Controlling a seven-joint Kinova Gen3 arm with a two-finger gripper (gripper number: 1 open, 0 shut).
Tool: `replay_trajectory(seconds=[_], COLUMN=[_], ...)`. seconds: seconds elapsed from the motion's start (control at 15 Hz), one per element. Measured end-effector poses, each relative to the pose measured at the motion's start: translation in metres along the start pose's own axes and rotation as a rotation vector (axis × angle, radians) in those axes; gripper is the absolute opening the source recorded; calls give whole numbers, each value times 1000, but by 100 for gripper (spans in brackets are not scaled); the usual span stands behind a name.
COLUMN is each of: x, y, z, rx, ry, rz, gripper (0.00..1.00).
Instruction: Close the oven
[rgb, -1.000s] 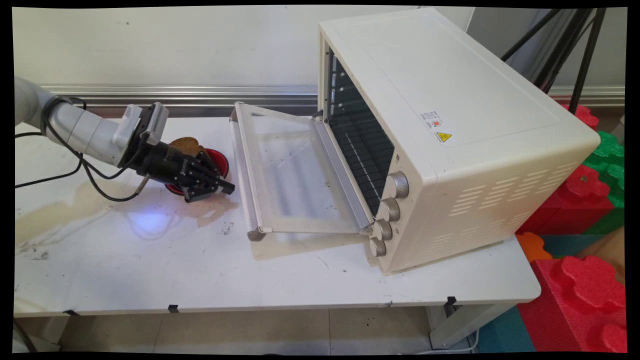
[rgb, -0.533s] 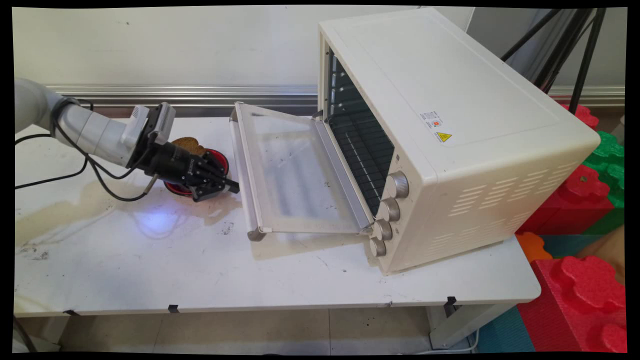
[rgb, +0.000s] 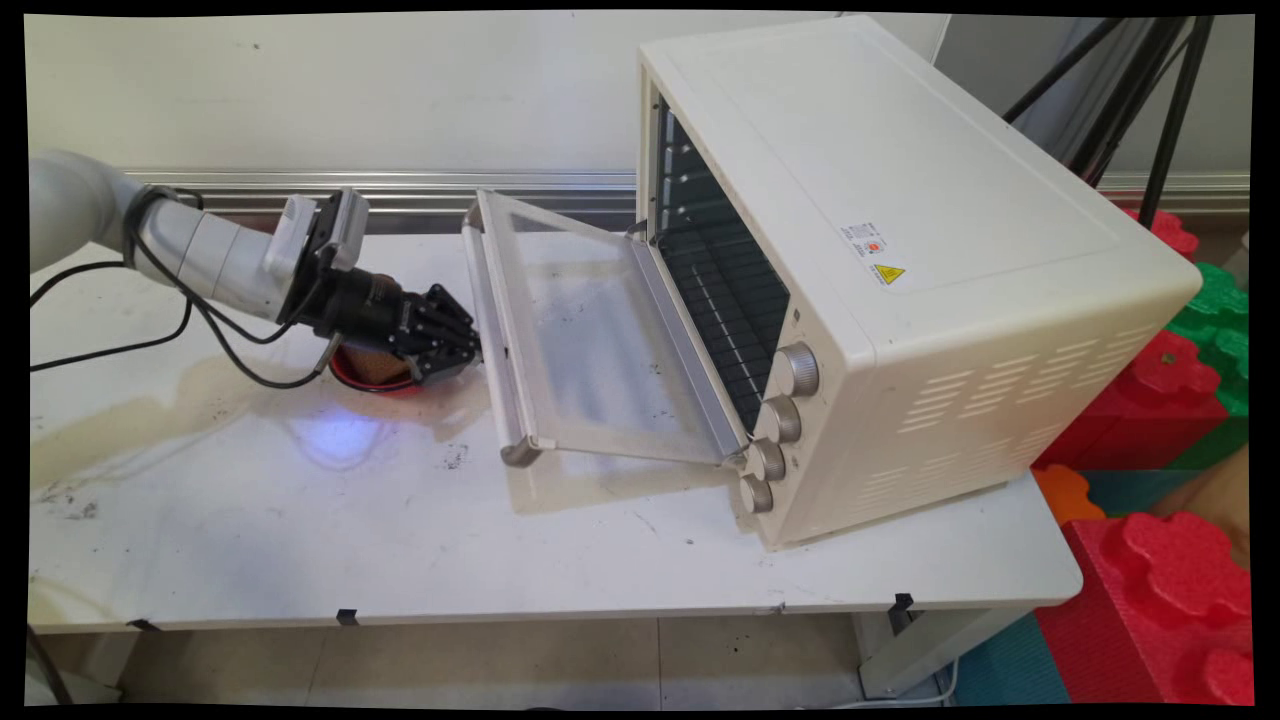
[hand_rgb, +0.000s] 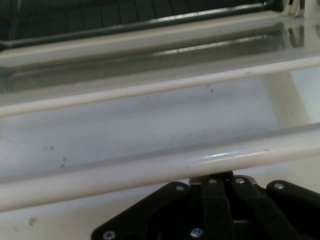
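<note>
A cream toaster oven (rgb: 900, 250) stands on the white table (rgb: 300, 540) with its glass door (rgb: 600, 330) hanging open toward the left, tilted up a little. My gripper (rgb: 472, 345) is shut and presses against the door's handle bar (rgb: 495, 330) from the left. In the hand view the handle bar (hand_rgb: 150, 167) runs straight across just beyond my gripper (hand_rgb: 216, 179), with the door glass (hand_rgb: 150, 120) behind it and the dark oven rack (hand_rgb: 100, 15) at the top. A red plate (rgb: 365, 378) with brown toast sits under my wrist, mostly hidden.
Black cables (rgb: 200, 340) hang from the arm over the table's left part. Red and green foam blocks (rgb: 1170, 380) are stacked beyond the table's right end, with a black tripod (rgb: 1150, 90) behind the oven. Four knobs (rgb: 780, 420) line the oven's front.
My gripper has moved right and slightly up, from over the plate to the door handle. The door's free edge has risen a little off the table.
</note>
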Motion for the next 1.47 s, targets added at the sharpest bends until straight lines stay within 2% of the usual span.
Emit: replay_trajectory(seconds=[0.6,1.07,1.47], x=[35,73,97], y=[-7,-13,-22], z=[4,16,32], rx=[18,33,37], ry=[72,137,166], rz=[17,23,25], gripper=[0,0,0])
